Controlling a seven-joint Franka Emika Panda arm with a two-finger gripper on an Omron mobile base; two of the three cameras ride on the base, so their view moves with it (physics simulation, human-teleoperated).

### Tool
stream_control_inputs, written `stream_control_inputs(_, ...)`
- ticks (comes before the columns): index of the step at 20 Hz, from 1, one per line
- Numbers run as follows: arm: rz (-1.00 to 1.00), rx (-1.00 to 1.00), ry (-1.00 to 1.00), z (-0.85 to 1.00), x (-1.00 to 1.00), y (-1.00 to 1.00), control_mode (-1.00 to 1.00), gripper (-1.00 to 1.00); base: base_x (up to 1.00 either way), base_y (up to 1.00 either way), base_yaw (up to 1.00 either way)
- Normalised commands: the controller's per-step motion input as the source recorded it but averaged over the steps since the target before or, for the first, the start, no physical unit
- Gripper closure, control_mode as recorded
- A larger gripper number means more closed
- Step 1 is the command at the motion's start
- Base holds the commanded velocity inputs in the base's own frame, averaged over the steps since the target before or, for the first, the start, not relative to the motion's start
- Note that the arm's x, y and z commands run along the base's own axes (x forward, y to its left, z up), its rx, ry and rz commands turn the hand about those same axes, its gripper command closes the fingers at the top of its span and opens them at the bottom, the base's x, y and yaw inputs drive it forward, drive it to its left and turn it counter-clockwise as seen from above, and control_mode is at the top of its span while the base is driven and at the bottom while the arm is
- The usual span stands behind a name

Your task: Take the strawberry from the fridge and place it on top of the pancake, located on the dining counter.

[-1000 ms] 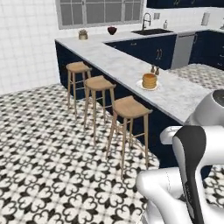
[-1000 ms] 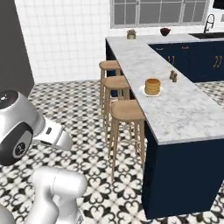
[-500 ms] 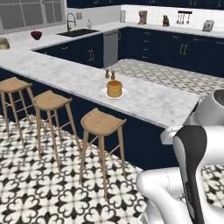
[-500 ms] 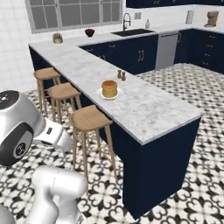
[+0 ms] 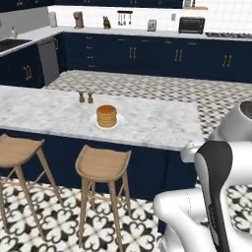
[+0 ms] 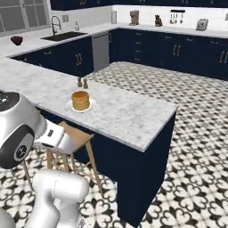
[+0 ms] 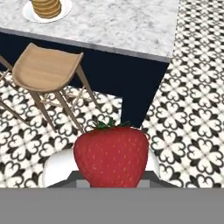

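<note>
Across the room we see one long dining counter (image 5: 147, 123) of marbled white on a navy base, over a black-and-white patterned floor (image 6: 196, 147), with navy cabinets (image 5: 162, 59) along the far wall. Two wooden stools (image 5: 101, 165) stand against its near side in the left base view, between us and the slab. On top sits one pancake (image 5: 106, 116) stack on a white plate, two small brown shakers (image 5: 85, 97) just behind it. Our gripper (image 7: 113, 177) is closed around one strawberry (image 7: 111, 155), held low over the floor, well apart from the pancake.
</note>
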Motion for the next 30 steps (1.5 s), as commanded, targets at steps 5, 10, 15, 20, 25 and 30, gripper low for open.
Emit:
stream_control_inputs(5, 0.0, 0.0, 0.0, 0.0, 0.0, 0.0, 1.0, 1.0, 0.27, 0.82, -0.63)
stream_control_inputs(10, 0.0, 0.0, 0.0, 0.0, 0.0, 0.0, 1.0, 1.0, 0.0, 0.93, -0.53)
stream_control_inputs(15, 0.0, 0.0, 0.0, 0.0, 0.0, 0.0, 1.0, 1.0, 0.01, 1.0, -0.3)
stream_control_inputs(20, 0.0, 0.0, 0.0, 0.0, 0.0, 0.0, 1.0, 1.0, 0.17, 0.76, 0.02)
stream_control_inputs(25, 0.0, 0.0, 0.0, 0.0, 0.0, 0.0, 1.0, 1.0, 0.44, 0.24, 0.01)
stream_control_inputs(30, 0.0, 0.0, 0.0, 0.0, 0.0, 0.0, 1.0, 1.0, 0.45, 0.0, 0.0)
